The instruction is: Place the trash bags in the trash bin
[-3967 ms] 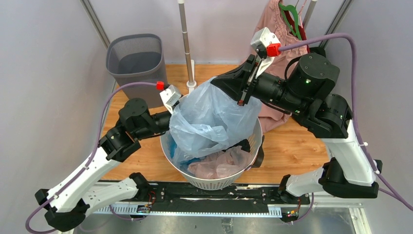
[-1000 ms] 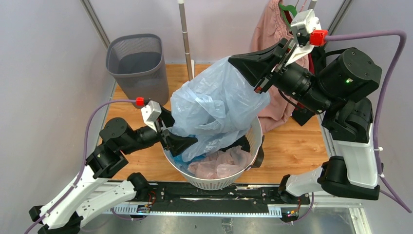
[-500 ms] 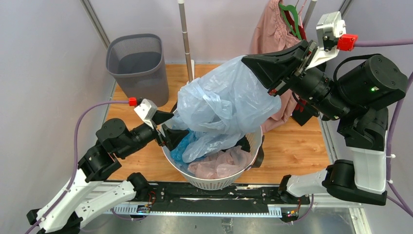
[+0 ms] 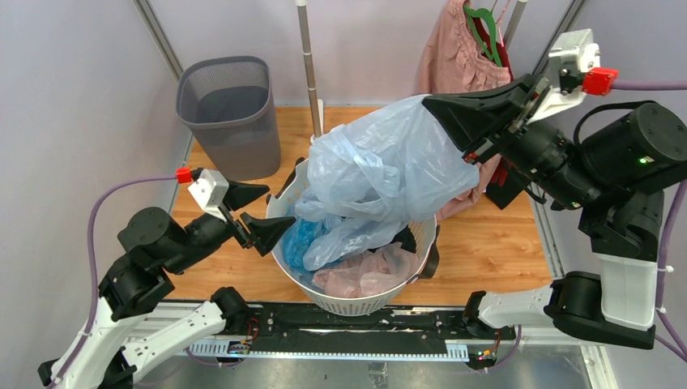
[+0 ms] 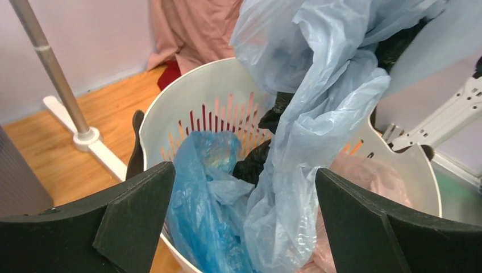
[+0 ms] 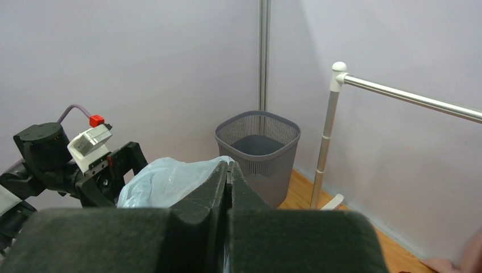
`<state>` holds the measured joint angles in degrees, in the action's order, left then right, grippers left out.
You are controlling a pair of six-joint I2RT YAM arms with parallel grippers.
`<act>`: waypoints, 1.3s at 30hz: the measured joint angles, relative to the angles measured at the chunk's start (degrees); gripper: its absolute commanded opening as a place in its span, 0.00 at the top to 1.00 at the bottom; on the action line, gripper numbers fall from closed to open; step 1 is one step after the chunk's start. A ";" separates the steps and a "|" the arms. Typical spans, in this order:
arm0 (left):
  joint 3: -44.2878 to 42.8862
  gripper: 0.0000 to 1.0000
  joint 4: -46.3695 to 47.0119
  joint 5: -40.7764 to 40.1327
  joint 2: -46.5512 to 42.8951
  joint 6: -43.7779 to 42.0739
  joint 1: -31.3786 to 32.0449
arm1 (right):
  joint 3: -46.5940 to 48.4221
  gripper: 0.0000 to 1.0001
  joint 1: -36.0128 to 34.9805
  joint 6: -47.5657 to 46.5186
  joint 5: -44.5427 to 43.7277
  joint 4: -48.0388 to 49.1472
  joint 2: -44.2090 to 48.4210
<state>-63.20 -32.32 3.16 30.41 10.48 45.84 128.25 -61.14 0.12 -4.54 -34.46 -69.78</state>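
Nearest the arms there's a round white basket sitting on the wooden surface. It has a pink plastic bag, a darker blue plastic bag and something black in it, though I can't really tell what the black thing is.

The left fingers are spread wide apart just left of the basket rim. They hold nothing and point at the blue plastic.

Above the basket hangs the big pale blue see-through bag. Its top is pinched in the right fingers, which are clamped tight together on it, up over the basket's far right side. The bag droops down and left from there, and its lower end trails into the basket next to the darker blue bag.

Further back is the grey mesh bin, upright at the far left corner and well apart from the bags. A metal pole on a white foot stands at the back middle. A pink garment hangs on a green hanger at the far right.
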 measured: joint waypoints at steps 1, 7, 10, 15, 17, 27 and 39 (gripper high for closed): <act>-0.57 0.00 0.09 0.35 -0.09 0.00 0.00 | -0.31 1.00 0.00 -0.15 -0.17 0.00 0.61; -1.18 0.00 2.58 4.92 3.52 -0.04 0.00 | -0.61 1.00 0.00 -0.22 -0.61 0.15 1.88; -1.03 0.00 4.24 8.13 7.85 -0.24 0.00 | -0.61 1.00 0.02 -0.20 -0.61 0.15 1.70; -0.83 0.00 6.32 11.93 11.78 -0.26 0.00 | -0.61 1.00 0.00 -0.20 -0.57 0.13 0.85; -0.83 0.00 7.23 13.00 12.35 -0.33 0.00 | -0.68 1.00 0.00 -0.20 -0.48 0.13 0.35; -1.07 0.00 13.29 21.44 16.44 1.16 0.00 | -0.70 1.00 0.00 -0.17 0.31 0.15 -1.81; 0.63 0.40 18.88 27.30 19.12 3.06 1.66 | 0.50 1.00 0.00 -0.20 1.57 0.37 -4.81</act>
<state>-62.57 -13.43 30.46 49.54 13.54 47.51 128.75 -61.14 -0.08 -2.96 -34.09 -74.59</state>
